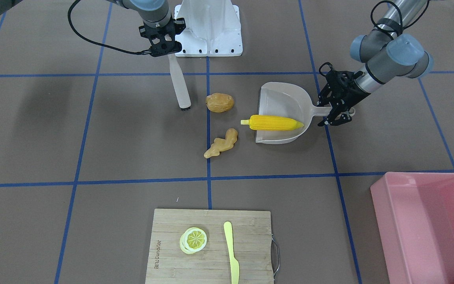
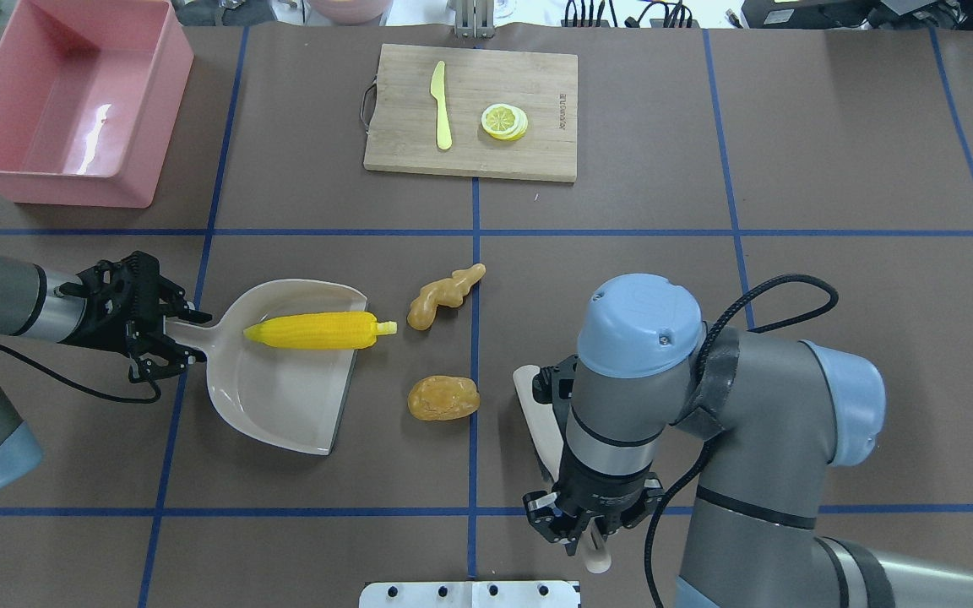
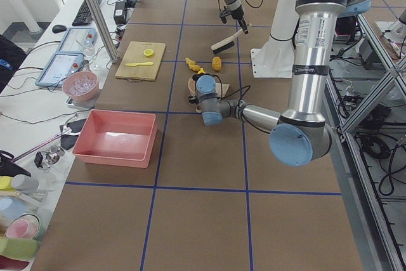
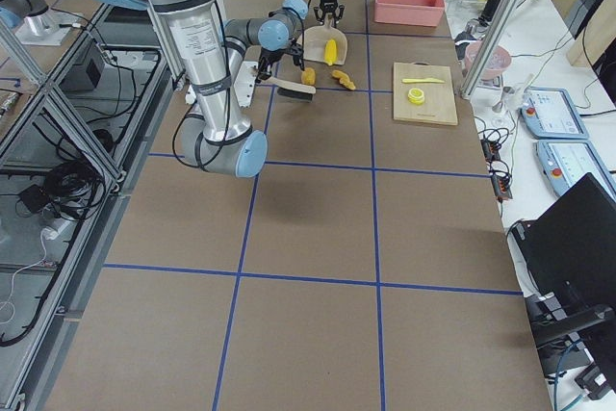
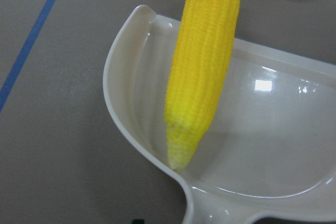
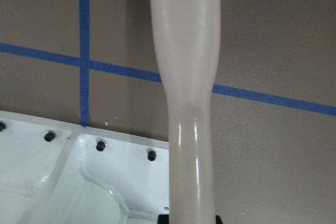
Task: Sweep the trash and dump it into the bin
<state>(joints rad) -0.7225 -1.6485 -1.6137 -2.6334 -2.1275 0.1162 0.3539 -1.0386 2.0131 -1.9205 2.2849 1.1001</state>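
Front view: yellow toy corn cob [image 1: 274, 123] lies in the beige plastic dustpan [image 1: 280, 96], whose handle sits between the part-open left jaws. Overhead: glossy brown potato [image 2: 443, 398] and knobbly tan ginger root [image 2: 444, 294] on the counter [image 2: 706, 338] nearby; right jaws grasp a beige brush [image 2: 537, 414]; pink plastic tub [image 2: 47, 190] well apart.

A small dark brand mark [image 1: 157, 255] along one edge of the cutting board [image 1: 250, 244] (letters illegibly small).
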